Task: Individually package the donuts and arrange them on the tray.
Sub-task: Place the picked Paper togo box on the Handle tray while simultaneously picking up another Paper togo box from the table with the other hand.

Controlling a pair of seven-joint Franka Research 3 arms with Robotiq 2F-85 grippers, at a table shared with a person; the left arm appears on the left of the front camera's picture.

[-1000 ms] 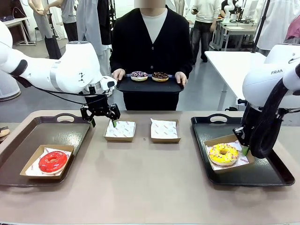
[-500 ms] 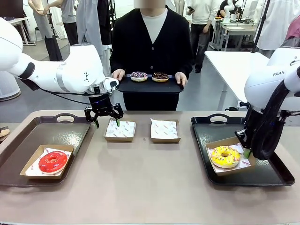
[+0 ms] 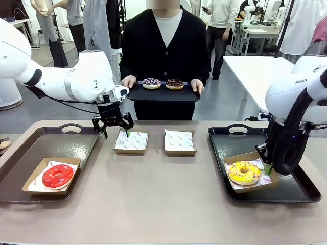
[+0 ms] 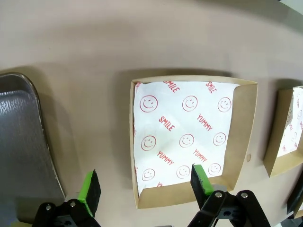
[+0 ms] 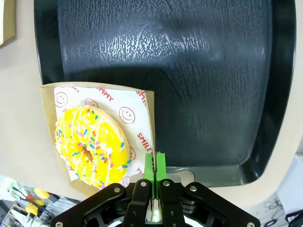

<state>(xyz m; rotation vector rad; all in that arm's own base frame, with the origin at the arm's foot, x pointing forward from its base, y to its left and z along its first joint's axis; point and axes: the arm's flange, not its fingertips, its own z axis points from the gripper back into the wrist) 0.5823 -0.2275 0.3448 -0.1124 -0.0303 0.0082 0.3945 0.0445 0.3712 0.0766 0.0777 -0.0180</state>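
Your yellow donut (image 3: 244, 172) sits in its cardboard box (image 3: 240, 153) on the right tray (image 3: 240, 135). The right gripper (image 5: 154, 163) is clenched on that box's wall, likely to position it. The left gripper (image 3: 115, 134) hangs spread over an empty box (image 3: 131, 141), straddling its wall, seemingly readying it for the person's donuts (image 3: 151, 81).

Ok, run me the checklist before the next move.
1. Left gripper open, straddling the wall of the left empty box: ok.
2. That box lined, nothing in it: ok.
3. Yellow donut boxed on the right tray: ok.
4. Right gripper shut on the yellow donut's box rim: ok.
5. Red donut boxed on the left tray: ok.
6. Purple-white donut and chocolate donut boxed: not ok, bare on the person's tray.
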